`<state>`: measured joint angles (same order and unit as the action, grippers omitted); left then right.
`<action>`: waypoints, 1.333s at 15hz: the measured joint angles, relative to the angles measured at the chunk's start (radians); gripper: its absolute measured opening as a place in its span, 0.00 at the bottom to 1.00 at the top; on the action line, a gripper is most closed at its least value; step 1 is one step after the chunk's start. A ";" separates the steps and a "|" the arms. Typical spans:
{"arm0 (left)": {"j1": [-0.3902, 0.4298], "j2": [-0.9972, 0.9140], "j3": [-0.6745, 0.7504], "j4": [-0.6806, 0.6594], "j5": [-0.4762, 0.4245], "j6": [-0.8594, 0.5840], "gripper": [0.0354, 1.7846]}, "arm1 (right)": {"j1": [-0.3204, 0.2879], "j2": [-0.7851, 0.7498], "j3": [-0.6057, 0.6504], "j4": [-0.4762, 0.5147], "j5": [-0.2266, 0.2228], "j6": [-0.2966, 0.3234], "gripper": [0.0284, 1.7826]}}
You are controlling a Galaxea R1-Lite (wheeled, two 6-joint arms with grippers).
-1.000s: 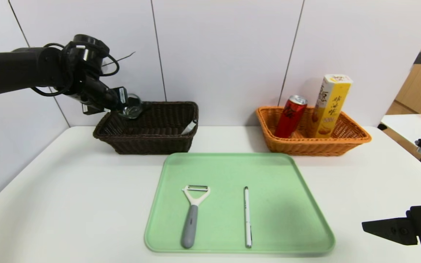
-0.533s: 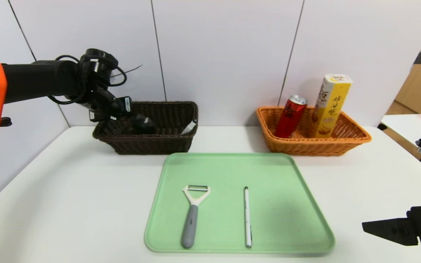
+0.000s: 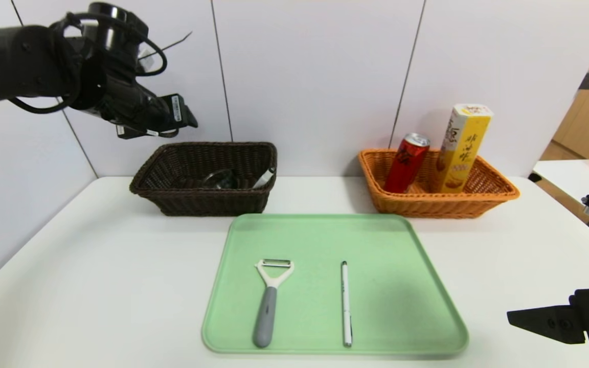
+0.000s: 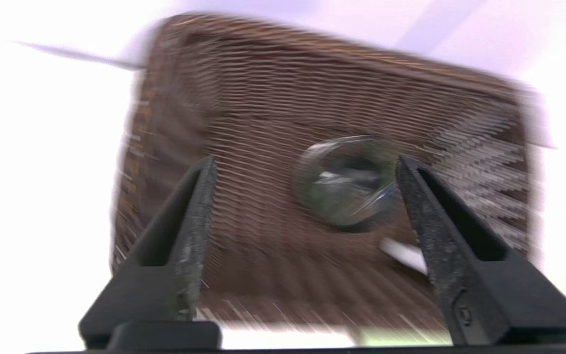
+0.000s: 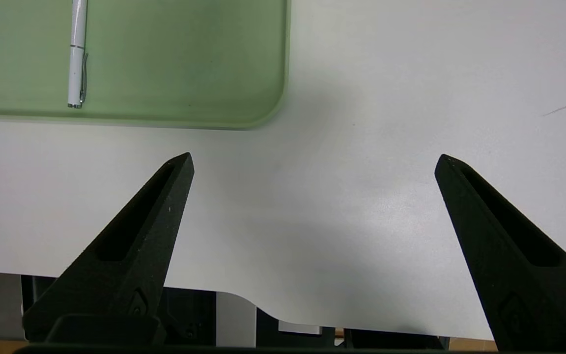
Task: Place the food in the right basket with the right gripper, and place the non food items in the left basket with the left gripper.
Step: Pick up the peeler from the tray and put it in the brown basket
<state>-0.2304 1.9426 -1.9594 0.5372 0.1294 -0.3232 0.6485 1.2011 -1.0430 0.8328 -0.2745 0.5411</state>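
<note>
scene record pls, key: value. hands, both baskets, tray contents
left hand: open, empty, raised above the dark basket
right hand: open, empty, low over bare table by the near right tray corner
dark basket: glass cup, white marker at its right end
orange basket: red can and yellow snack box, both leaning
green tray: peeler, pen, lying apart

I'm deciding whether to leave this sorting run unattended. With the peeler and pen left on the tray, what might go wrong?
1. The pen is thin and lies flat on the green tray; the open left gripper may slip off it or pinch the tray.
2. The glass cup and marker already lie in the dark basket; a dropped peeler could strike the glass.
3. The right gripper is parked open near the table's edge.
</note>
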 joint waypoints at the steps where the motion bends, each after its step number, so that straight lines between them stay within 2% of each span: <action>1: -0.062 -0.048 0.001 0.064 -0.001 -0.016 0.77 | 0.000 0.000 0.000 0.000 0.000 0.000 0.95; 6: -0.407 -0.177 0.000 0.493 -0.035 -0.200 0.85 | 0.000 0.000 0.011 0.000 0.000 0.000 0.95; 9: -0.527 -0.156 0.004 0.687 -0.103 -0.303 0.89 | -0.004 -0.001 0.017 0.001 0.000 0.000 0.95; 12: -0.563 -0.094 0.018 0.701 -0.138 -0.379 0.91 | -0.006 -0.005 0.024 0.001 0.000 0.001 0.95; 16: -0.594 0.005 0.045 0.688 -0.073 -0.438 0.93 | -0.007 -0.007 0.029 0.000 0.000 0.001 0.95; 20: -0.599 0.067 0.130 0.589 -0.034 -0.443 0.94 | -0.011 -0.009 0.031 0.000 0.000 0.001 0.95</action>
<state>-0.8294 2.0098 -1.8296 1.1266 0.0955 -0.7657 0.6372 1.1926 -1.0117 0.8328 -0.2745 0.5417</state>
